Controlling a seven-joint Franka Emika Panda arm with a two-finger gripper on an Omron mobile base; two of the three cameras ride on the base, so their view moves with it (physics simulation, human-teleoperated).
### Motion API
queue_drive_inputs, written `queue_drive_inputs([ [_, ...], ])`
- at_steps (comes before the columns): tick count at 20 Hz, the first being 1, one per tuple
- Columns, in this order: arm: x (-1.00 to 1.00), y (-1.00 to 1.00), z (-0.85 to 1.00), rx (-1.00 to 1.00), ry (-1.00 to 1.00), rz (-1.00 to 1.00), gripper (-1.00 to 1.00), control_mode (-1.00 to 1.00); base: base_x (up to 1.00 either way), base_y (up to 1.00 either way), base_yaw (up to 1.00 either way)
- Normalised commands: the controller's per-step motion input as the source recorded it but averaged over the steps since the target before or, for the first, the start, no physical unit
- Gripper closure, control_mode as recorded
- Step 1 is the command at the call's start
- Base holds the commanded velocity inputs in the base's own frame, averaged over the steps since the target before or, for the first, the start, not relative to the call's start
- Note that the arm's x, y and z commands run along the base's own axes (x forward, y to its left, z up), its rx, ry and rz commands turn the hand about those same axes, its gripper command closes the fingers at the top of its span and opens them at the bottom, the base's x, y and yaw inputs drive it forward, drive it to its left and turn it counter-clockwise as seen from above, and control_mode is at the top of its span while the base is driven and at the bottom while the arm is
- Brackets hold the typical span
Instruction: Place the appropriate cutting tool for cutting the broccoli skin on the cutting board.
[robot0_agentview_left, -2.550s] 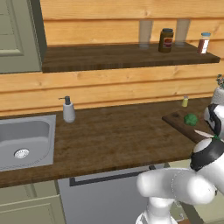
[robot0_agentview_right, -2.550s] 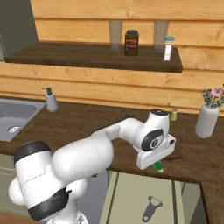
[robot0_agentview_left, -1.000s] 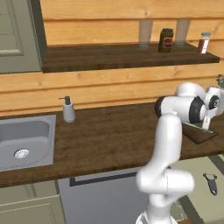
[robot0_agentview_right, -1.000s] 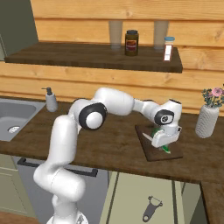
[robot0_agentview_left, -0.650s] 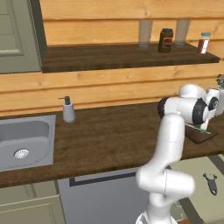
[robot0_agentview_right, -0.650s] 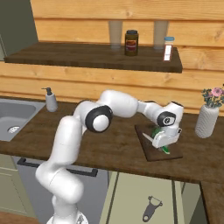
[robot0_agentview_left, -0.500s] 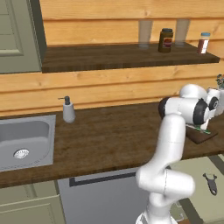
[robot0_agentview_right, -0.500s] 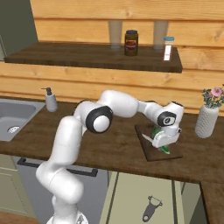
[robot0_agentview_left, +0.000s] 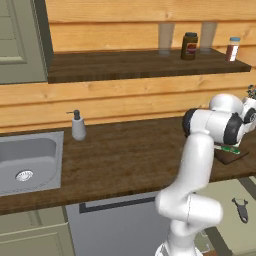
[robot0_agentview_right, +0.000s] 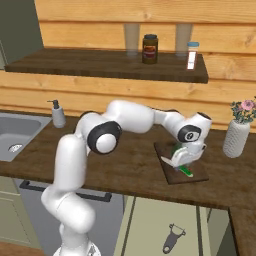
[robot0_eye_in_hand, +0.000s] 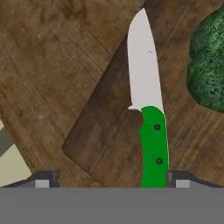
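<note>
The cutting tool (robot0_eye_in_hand: 153, 140), a knife with a green handle and pale blade, lies flat on the dark cutting board (robot0_eye_in_hand: 105, 131), its blade pointing away from the hand. The broccoli (robot0_eye_in_hand: 208, 65) sits on the board just right of the blade. My gripper (robot0_eye_in_hand: 111, 178) hovers low over the handle end, open: the fingertips stand wide apart, the left one well clear of the handle. From the right base view the gripper (robot0_agentview_right: 182, 162) is down over the board (robot0_agentview_right: 199, 176) and the green handle (robot0_agentview_right: 186, 171) pokes out below it. The left base view shows the board's corner (robot0_agentview_left: 233, 157) behind the arm.
A pale vase with flowers (robot0_agentview_right: 236, 137) stands right of the board. A grey peeler (robot0_agentview_right: 171, 238) lies low in front of the cabinets. A soap dispenser (robot0_agentview_right: 58, 115) and the sink (robot0_agentview_left: 25, 160) are far left. Jars stand on the shelf (robot0_agentview_right: 105, 62) above.
The arm has swung from the counter's front edge out to the cutting board, carrying the knife. Over the last second the hand has let go of the knife and begun to lift away from it.
</note>
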Motion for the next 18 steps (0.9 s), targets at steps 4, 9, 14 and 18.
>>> queue_drive_inputs([
  [4,-1.00,0.84,0.42,-0.11,-0.30,-0.10,-1.00,-1.00,0.00,0.00,0.00],
  [9,-1.00,0.86,0.28,-0.18,-0.26,-0.26,-1.00,-1.00,0.00,0.00,0.00],
  [14,-1.00,0.65,0.40,-0.03,-0.03,-0.44,-1.00,-1.00,0.00,0.00,0.00],
  [18,-1.00,0.39,0.63,0.00,0.00,-0.39,-1.00,-1.00,0.00,0.00,0.00],
])
